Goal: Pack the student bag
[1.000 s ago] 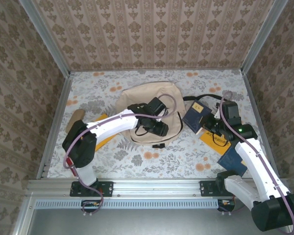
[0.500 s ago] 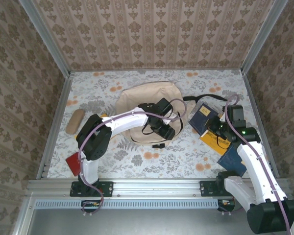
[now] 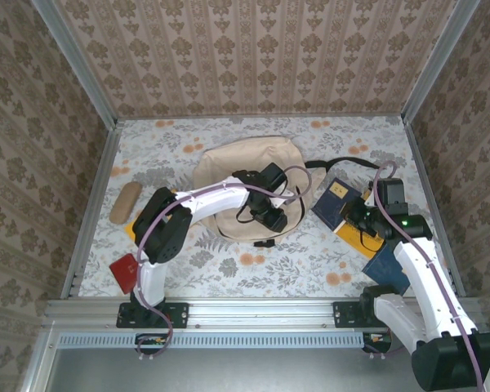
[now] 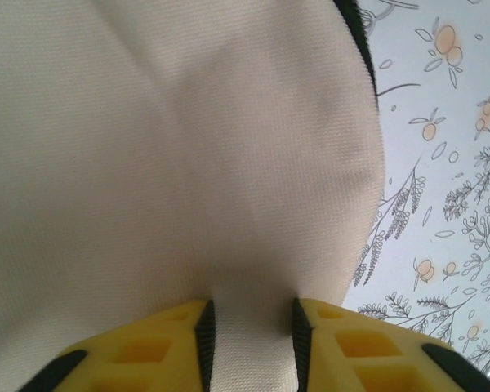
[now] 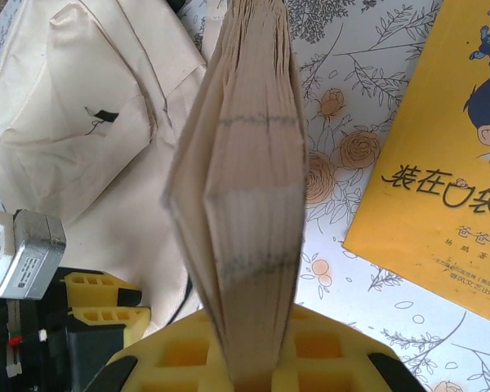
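The student bag (image 3: 243, 171), a large beige backpack, lies flat mid-table with a black strap (image 3: 331, 163) trailing right. My left gripper (image 3: 274, 216) sits at the bag's near right edge. In the left wrist view the bag's cream fabric (image 4: 188, 147) lies under the parted yellow fingers of that gripper (image 4: 251, 343). My right gripper (image 3: 353, 215) is shut on a dark blue book (image 3: 335, 198), lifted just right of the bag. In the right wrist view the book's page edge (image 5: 253, 188) stands upright out of that gripper (image 5: 265, 380), with the bag (image 5: 90, 122) to its left.
A yellow book (image 3: 361, 237) (image 5: 441, 180) and another dark blue book (image 3: 389, 268) lie under the right arm. A tan pencil case (image 3: 125, 202) lies at the left edge, a red item (image 3: 124, 272) near the front left, and an orange-yellow item (image 3: 131, 227) sits under the left arm.
The left gripper slid right along the bag's near edge and came down to the fabric, still closing. The left arm swung and uncovered the red item. The right gripper shifted slightly with the book.
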Controlling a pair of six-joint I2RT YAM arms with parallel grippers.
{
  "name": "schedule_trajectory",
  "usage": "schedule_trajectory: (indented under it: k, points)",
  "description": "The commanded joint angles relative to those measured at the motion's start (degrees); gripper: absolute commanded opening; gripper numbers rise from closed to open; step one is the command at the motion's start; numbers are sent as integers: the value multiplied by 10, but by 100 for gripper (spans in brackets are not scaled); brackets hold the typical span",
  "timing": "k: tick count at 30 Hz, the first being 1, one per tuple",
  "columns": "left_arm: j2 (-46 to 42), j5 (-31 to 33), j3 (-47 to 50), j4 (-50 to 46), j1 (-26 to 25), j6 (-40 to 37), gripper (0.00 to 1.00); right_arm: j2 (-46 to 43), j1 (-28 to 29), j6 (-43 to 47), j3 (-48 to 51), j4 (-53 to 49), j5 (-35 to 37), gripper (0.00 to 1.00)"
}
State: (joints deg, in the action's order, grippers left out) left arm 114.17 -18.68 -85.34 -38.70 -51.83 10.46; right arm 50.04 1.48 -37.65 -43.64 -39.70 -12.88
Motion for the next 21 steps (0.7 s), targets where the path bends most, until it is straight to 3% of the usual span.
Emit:
schedule_trajectory:
  k: [1,4,7,12,15,21]
  points:
    - [8,3,-20,-21,4,-7,25,-12,-3,-2,1,12,-16,0]
    - [12,9,-24,-21,6,-6,21,-12,-3,-2,2,12,-16,0]
    - [11,20,-29,-24,5,-7,24,-12,-3,-2,1,12,-17,0]
    - [-6,52,-28,-26,9,-20,59,-13,-3,-2,3,15,-20,0]
    - [-10,42,-22,-33,22,-24,67,-13,-3,-3,7,17,-25,0]
    - [1,-53,-7,-37,25,-54,74,-16,-3,-10,18,25,-33,0]
